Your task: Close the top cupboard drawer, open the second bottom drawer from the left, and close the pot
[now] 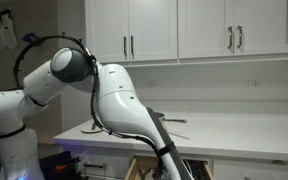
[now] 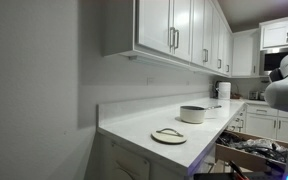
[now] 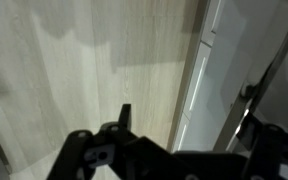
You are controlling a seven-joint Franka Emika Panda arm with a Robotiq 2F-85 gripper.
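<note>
On the white counter the pot stands uncovered, with a round disc lying flat near it. Below, the top drawer is pulled out; its cluttered contents cannot be identified. Wall-cabinet doors are shut. The gripper has its jaws spread and holds nothing.

White countertop, white backsplash, plain grey wall, dim light.

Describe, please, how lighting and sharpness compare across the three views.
An exterior view is evenly lit, the white arm bright against the cabinets; an exterior view leaves a wall dim grey beside the bright countertop; the wrist view is soft, dark shapes below over pale wood grain.
</note>
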